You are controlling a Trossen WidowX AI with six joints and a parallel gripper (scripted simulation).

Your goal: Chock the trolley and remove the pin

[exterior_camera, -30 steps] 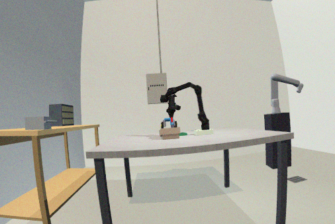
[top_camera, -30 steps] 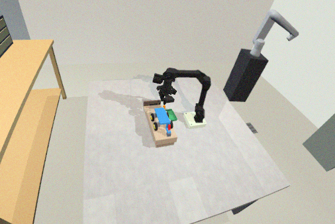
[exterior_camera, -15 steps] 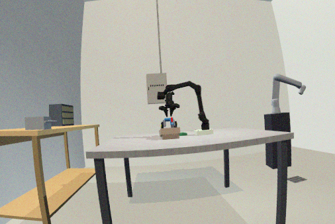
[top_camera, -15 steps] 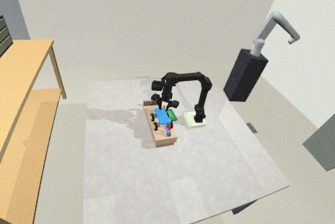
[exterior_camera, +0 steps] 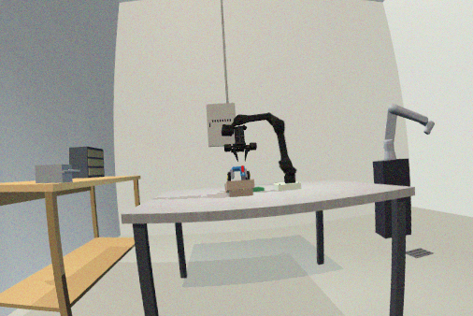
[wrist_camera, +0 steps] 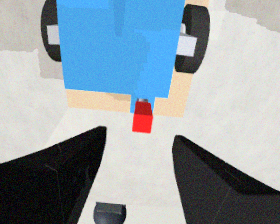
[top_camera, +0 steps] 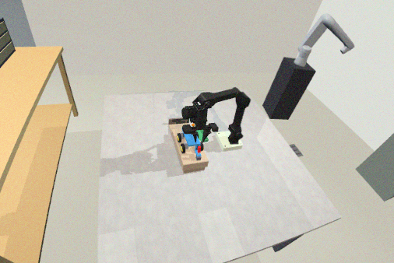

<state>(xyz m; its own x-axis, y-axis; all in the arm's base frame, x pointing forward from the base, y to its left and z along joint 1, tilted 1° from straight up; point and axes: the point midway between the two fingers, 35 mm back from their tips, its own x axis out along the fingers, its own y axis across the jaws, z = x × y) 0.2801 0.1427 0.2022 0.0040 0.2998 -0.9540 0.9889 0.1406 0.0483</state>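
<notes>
Top view: your black arm (top_camera: 240, 108) (exterior_camera: 280, 138) rises from a pale base plate (top_camera: 225, 144) (exterior_camera: 279, 187) and arches over a wooden ramp (top_camera: 195, 165) (exterior_camera: 240, 188) (wrist_camera: 174, 102) on the table (top_camera: 156, 208) (exterior_camera: 271, 208). The blue trolley (top_camera: 191, 138) (exterior_camera: 236, 169) (wrist_camera: 118, 55) stands on that ramp, its black wheels showing on both sides. At the trolley's uphill end is the stop pin (top_camera: 198, 149) (exterior_camera: 242, 168) (wrist_camera: 142, 123), recognisable by its red head. Part of the green tray (exterior_camera: 258, 189) shows beside the ramp, between it and your base plate. A small spot of orange, the handle of the chock (top_camera: 193, 124), appears near the trolley's downhill end; you cannot tell from here whether it touches a wheel.

Exterior view: your gripper (top_camera: 200, 141) (exterior_camera: 240, 161) (wrist_camera: 140, 137) points downward above the trolley.

Wrist view: your gripper's two dark fingers are parted, released, with nothing grasped. The red head lies just beyond the fingertips, roughly centred between them in this view.
</notes>
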